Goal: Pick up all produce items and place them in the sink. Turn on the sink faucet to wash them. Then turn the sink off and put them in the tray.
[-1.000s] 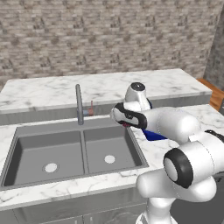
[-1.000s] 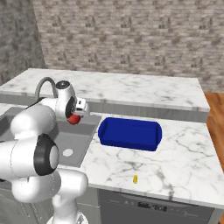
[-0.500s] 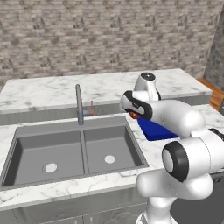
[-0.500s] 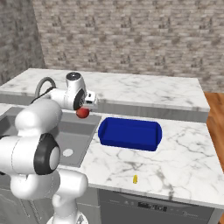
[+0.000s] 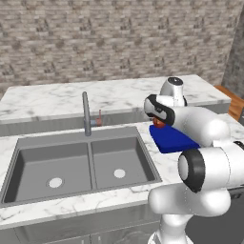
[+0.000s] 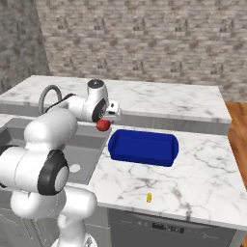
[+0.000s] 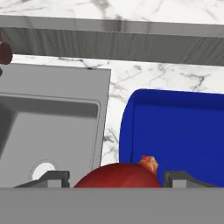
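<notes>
A rough stone-brick wall backs a veined white marble counter (image 6: 202, 169) holding the matte grey double-basin sink (image 5: 71, 164). The gripper (image 7: 117, 178) hangs over the counter strip between the sink's right edge and the glossy blue rectangular tray (image 6: 142, 147), jaws spread wide around the smooth round red pomegranate (image 6: 102, 125).
</notes>
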Tool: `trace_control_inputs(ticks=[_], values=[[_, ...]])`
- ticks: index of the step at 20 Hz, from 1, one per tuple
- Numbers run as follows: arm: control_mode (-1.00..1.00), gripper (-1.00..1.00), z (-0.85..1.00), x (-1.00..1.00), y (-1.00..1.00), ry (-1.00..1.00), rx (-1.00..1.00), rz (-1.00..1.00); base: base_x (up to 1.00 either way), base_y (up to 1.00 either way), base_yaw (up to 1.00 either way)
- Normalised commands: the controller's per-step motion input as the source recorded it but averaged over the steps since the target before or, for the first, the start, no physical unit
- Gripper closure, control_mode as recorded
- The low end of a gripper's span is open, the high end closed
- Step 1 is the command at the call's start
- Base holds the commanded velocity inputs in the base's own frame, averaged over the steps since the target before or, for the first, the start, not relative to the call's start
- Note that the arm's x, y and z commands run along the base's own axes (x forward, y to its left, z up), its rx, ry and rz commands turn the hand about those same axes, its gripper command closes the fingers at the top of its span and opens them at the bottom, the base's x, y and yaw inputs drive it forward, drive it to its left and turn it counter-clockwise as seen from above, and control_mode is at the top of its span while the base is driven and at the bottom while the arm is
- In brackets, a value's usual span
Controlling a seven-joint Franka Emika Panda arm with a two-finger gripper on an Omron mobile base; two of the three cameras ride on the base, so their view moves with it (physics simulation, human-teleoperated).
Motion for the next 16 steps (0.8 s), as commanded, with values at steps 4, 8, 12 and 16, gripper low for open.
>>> trace_control_inputs(ticks=[4,8,12,16], values=[[-1.0,1.0,0.0,0.0,-0.54,0.0,-0.02,0.0,0.0,0.0,0.0],[-1.0,1.0,0.0,0.0,-0.56,0.0,0.0,0.0,0.0,0.0,0.0],[-1.0,1.0,0.0,0.0,-0.56,0.0,0.0,0.0,0.0,0.0,0.0],[-1.0,1.0,-0.04,0.0,-0.52,0.0,0.0,0.0,0.0,0.0,0.0]])
